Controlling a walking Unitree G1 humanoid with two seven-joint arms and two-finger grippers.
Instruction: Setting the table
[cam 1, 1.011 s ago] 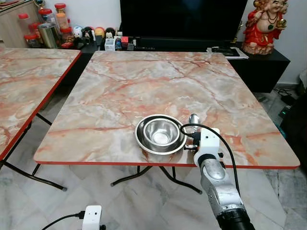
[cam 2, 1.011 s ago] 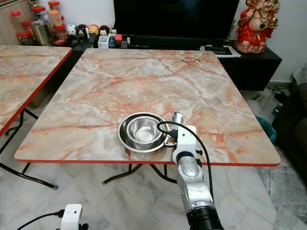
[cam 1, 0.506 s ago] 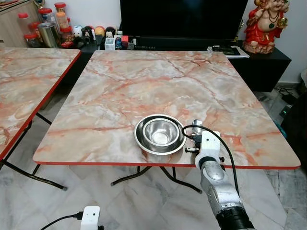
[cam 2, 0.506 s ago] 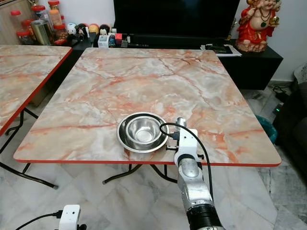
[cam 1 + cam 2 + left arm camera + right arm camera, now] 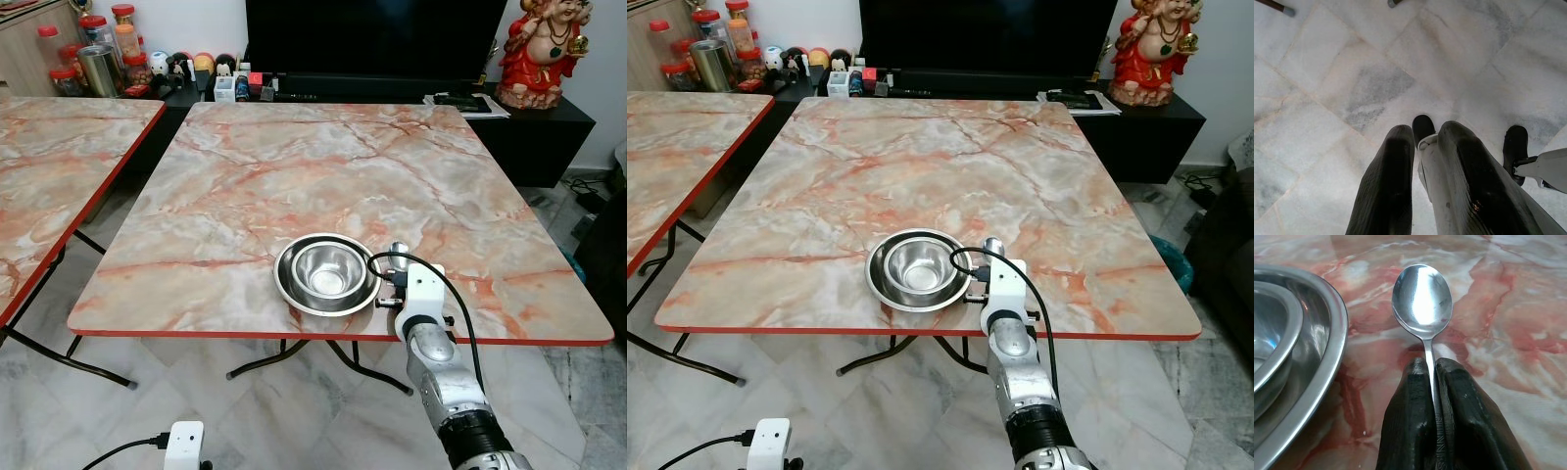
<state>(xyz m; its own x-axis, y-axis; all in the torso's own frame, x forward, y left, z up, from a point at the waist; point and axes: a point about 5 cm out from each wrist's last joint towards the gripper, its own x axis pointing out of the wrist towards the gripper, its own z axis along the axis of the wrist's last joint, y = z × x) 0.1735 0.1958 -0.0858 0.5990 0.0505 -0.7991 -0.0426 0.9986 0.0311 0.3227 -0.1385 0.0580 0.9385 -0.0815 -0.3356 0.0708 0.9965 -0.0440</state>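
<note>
On the marble table [image 5: 323, 166], near its front edge, a steel bowl [image 5: 328, 269] sits inside a steel plate [image 5: 284, 279]. My right gripper [image 5: 1432, 366] is shut on the handle of a metal spoon [image 5: 1421, 301]. The spoon [image 5: 398, 251] lies low over the table just right of the plate's rim [image 5: 1327, 340], its bowl pointing away from me. I cannot tell whether it touches the table. My left gripper [image 5: 1427, 129] hangs idle over the floor, with a narrow gap between its fingers and nothing held.
A second marble table [image 5: 59, 166] stands to the left. Behind are a dark TV cabinet [image 5: 529, 137] with jars [image 5: 98, 59], small items and a red figurine [image 5: 539, 49]. Folding table legs [image 5: 294, 357] cross below on the tiled floor [image 5: 294, 421].
My right gripper has drawn the spoon a little back toward the table's front edge, beside the plate. The plate, the bowl and my left arm have stayed put.
</note>
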